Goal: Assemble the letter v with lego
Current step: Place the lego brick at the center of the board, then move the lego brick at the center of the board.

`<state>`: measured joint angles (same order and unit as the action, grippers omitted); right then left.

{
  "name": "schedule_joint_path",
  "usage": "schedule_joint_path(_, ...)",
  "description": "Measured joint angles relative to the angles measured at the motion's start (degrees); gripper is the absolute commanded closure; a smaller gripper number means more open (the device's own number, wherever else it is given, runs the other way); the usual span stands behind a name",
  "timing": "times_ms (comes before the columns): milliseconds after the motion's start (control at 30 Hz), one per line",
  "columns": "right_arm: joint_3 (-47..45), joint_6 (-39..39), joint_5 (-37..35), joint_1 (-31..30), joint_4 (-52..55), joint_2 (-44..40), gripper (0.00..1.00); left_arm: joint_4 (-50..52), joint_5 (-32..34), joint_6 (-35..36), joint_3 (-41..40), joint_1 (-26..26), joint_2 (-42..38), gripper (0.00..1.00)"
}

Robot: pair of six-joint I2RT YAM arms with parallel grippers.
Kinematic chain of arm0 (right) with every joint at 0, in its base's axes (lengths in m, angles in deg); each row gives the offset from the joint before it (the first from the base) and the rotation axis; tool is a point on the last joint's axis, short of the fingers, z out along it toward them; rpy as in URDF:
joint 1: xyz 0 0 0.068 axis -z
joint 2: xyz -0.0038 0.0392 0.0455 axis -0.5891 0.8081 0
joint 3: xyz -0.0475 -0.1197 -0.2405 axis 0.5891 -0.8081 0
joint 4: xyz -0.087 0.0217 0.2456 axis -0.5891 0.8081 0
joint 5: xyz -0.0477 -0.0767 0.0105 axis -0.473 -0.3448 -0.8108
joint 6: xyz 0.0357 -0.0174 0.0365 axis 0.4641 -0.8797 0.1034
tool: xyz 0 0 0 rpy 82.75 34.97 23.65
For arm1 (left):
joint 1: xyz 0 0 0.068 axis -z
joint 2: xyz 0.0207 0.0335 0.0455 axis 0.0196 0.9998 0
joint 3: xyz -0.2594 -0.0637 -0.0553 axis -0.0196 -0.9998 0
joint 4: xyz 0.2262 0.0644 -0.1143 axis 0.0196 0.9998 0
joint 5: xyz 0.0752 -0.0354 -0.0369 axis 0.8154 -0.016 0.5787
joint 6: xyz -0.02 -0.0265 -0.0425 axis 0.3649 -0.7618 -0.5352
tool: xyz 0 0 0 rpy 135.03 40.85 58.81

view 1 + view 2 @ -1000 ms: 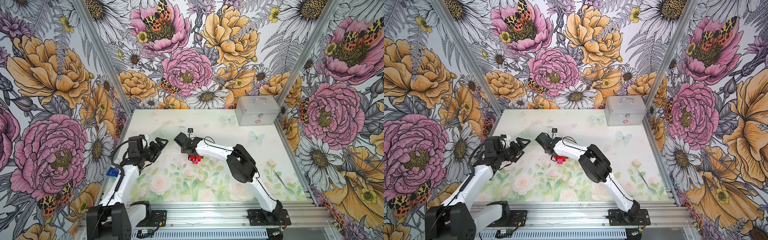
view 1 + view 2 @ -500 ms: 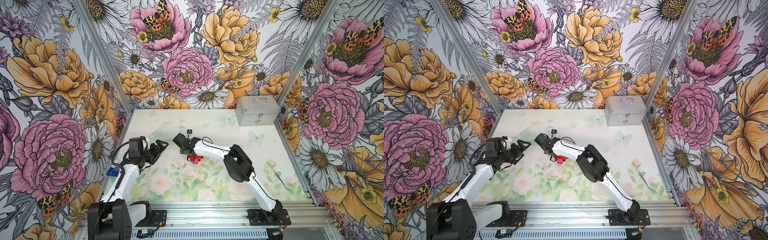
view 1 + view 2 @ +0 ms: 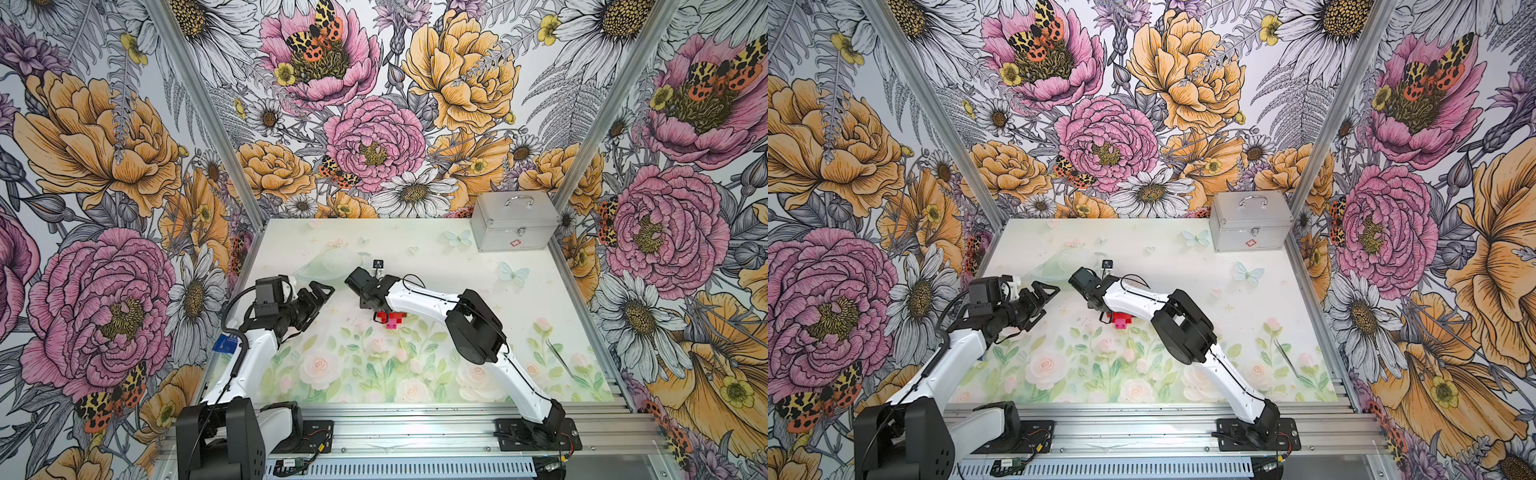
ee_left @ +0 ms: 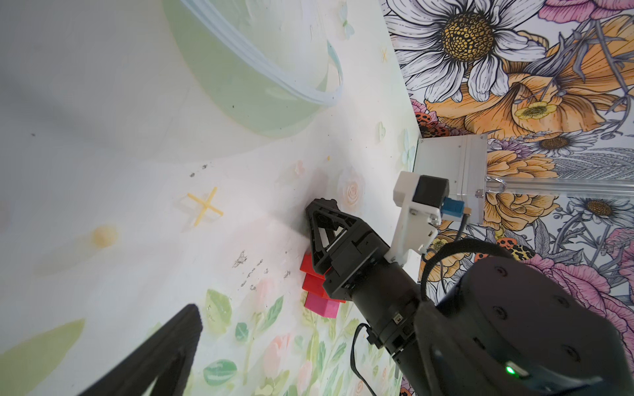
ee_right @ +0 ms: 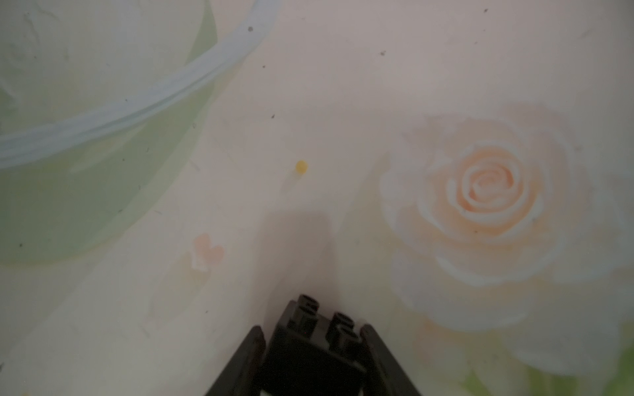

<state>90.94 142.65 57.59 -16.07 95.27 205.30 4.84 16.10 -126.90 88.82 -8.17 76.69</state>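
The right hand [image 4: 322, 214] points down at the tabletop [image 3: 436, 249], its fingers [image 5: 247, 356] close on either side of a black brick [image 5: 317, 319]; whether they grip it I cannot tell. Just beside that hand, under its wrist, lies the red and pink part of the lego figure [image 3: 388, 319]. The left hand [image 3: 321, 296] hovers nearby, spread wide.
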Motion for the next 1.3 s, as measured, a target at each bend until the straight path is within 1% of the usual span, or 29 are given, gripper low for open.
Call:
schedule_joint_path(133, 0.0, -1.6, 0.0, 0.0, 0.9, -0.4, 0.46, 0.3, 0.0, 0.4, -0.1, 0.0, 0.0, 0.01)
schedule_joint_path(200, -0.4, -3.3, 0.0, 0.0, 1.5, -1.9, 0.43, 0.5, 0.1, 0.4, -0.1, 0.1, 0.0, 0.01)
schedule_joint_path(267, -2.0, -5.4, 0.0, 0.0, 1.8, -4.9, 0.38, 0.8, 0.5, 0.6, 0.0, 0.6, 0.2, 0.01)
schedule_joint_path(333, -4.9, -8.0, 0.0, 0.0, 1.9, -9.7, 0.38, 1.7, 1.7, 0.8, 0.4, 1.9, 1.1, 0.02)
schedule_joint_path(367, -6.7, -9.5, 0.0, 0.1, 1.9, -12.7, 0.39, 2.5, 2.6, 0.9, 1.0, 3.2, 2.1, 0.02)
schedule_joint_path(467, -14.6, -13.6, -0.1, 0.1, 1.2, -23.5, 0.45, 4.9, 5.8, 1.6, 4.6, 7.4, 6.3, 0.04)
schedule_joint_path(500, -18.0, -14.7, 0.0, 0.1, 0.7, -27.2, 0.45, 5.9, 7.1, 2.1, 6.7, 9.2, 8.4, 0.05)
schedule_joint_path(600, -29.9, -15.8, 2.1, -0.2, -1.9, -37.6, 0.43, 8.9, 11.3, 4.0, 14.8, 14.0, 15.7, 0.10)
schedule_joint_path(700, -41.7, -14.9, 6.0, -1.0, -5.4, -43.4, 0.43, 11.2, 14.8, 6.5, 23.9, 17.8, 23.5, 0.19)
schedule_joint_path(767, -47.6, -13.4, 8.9, -2.2, -8.4, -43.6, 0.43, 12.4, 16.2, 8.0, 29.7, 19.6, 28.9, 0.21)
schedule_joint_path(833, -51.5, -11.8, 11.1, -3.1, -10.1, -42.5, 0.44, 13.6, 17.2, 9.0, 34.3, 20.8, 33.5, 0.22)
schedule_joint_path(900, -53.1, -10.2, 12.5, -3.8, -11.1, -40.5, 0.44, 15.3, 17.9, 10.6, 39.0, 21.7, 38.2, 0.23)
schedule_joint_path(1000, -52.9, -8.7, 13.2, -3.5, -13.0, -37.9, 0.45, 17.4, 18.7, 12.6, 44.3, 22.6, 44.5, 0.26)
schedule_joint_path(1167, -50.1, -6.8, 13.7, -1.8, -15.0, -33.3, 0.46, 19.9, 18.8, 14.3, 47.1, 23.1, 50.6, 0.29)
schedule_joint_path(1300, -48.2, -6.2, 14.1, -0.6, -16.1, -31.5, 0.46, 21.3, 18.8, 14.5, 47.2, 23.2, 52.5, 0.32)
